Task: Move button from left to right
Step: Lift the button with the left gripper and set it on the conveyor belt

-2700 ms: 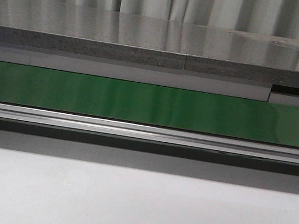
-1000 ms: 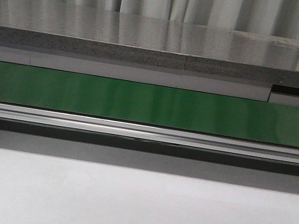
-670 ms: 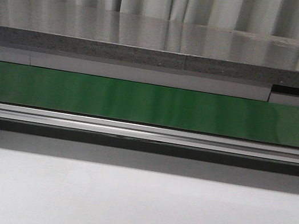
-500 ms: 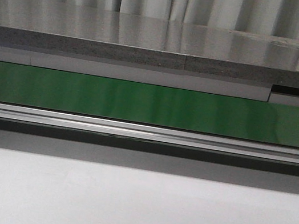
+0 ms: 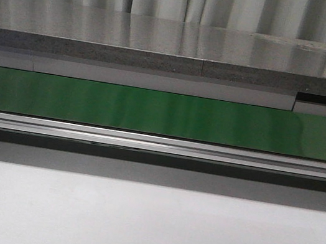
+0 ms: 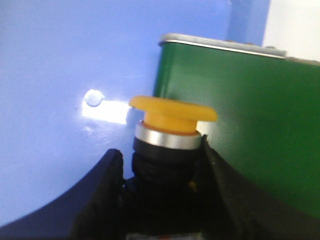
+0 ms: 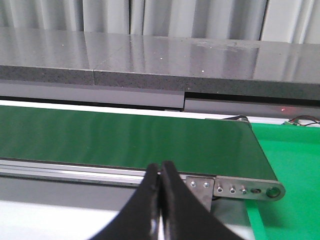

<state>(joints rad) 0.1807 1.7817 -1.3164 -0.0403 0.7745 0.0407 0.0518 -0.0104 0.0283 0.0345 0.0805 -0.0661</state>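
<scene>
Between the left gripper's (image 6: pixel 161 172) black fingers (image 6: pixel 102 200) sits the button (image 6: pixel 170 131), clamped by its dark body, yellow cap and silver collar standing clear above the pads. Looks lifted, or nearly so, over a blue surface (image 6: pixel 60 65) just beside the end of the green belt (image 6: pixel 240 125); cannot tell whether touching anything below. Judged step: carry toward the belt and set down upright. Best done by keeping the clamp low on the body, cap up, no tilt, and clearing the belt's metal end rim (image 6: pixel 220 45) before lowering; a snag there could twist the part in the pads. Release only once the base rests flat. Right gripper (image 7: pixel 160 172) pinched tight on nothing, hovering near the belt's (image 7: pixel 125 140) near rail (image 7: pixel 75 170), close to the roller end (image 7: pixel 240 189). Beyond that end, green mat (image 7: pixel 290 165). Front view: long bare belt (image 5: pixel 164 113), rail (image 5: pixel 159 145) along its near edge, grey ledge (image 5: pixel 176 48) behind, white table (image 5: pixel 144 226) in front; neither arm visible there. Plenty of room along the belt; tight only at its ends and rails.
</scene>
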